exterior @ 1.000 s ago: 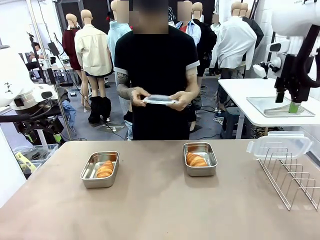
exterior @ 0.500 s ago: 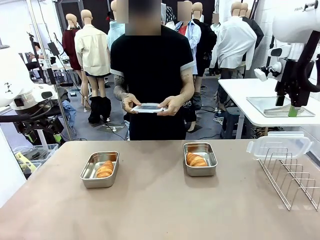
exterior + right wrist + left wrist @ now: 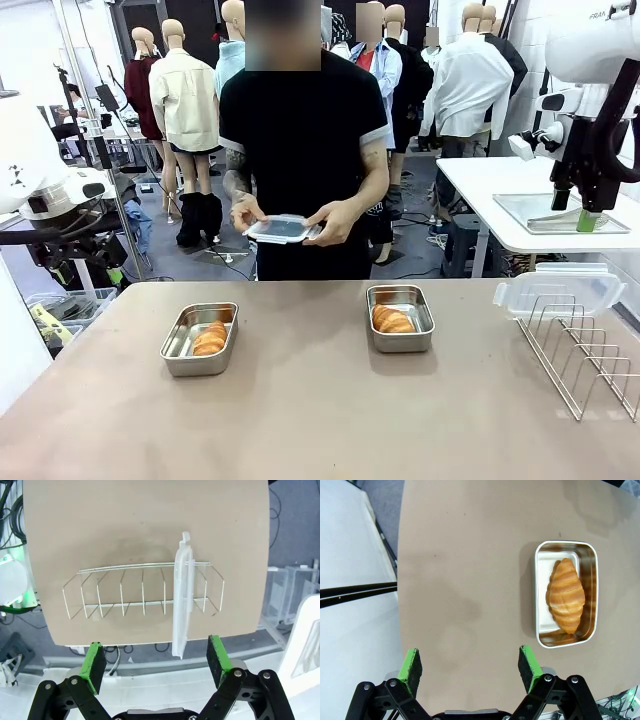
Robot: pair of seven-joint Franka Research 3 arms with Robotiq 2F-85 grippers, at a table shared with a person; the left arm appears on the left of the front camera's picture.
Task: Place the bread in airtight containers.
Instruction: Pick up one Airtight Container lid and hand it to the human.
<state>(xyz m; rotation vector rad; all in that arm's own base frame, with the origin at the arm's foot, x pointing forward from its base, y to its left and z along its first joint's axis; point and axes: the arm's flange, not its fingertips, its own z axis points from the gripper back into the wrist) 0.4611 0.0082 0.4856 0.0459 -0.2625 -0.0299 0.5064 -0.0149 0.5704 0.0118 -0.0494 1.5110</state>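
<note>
Across the tan table [image 3: 320,420] we see a croissant [image 3: 209,338] in the left pan [image 3: 178,342] and a second croissant [image 3: 392,320] in the right pan [image 3: 419,318], both unlidded, so our left gripper [image 3: 470,664] and right gripper [image 3: 156,661] hang spread and empty while the person's hands [image 3: 335,218] pinch a clear lid [image 3: 283,229] at upper centre, seemingly for capping.

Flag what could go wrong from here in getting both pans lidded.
1. The spare lid stands on edge in the wire rack, jutting past the table edge; a clumsy grab by the open right gripper could knock it off.
2. The croissant fills only part of its pan, but the lid the person holds may squash it.
</note>
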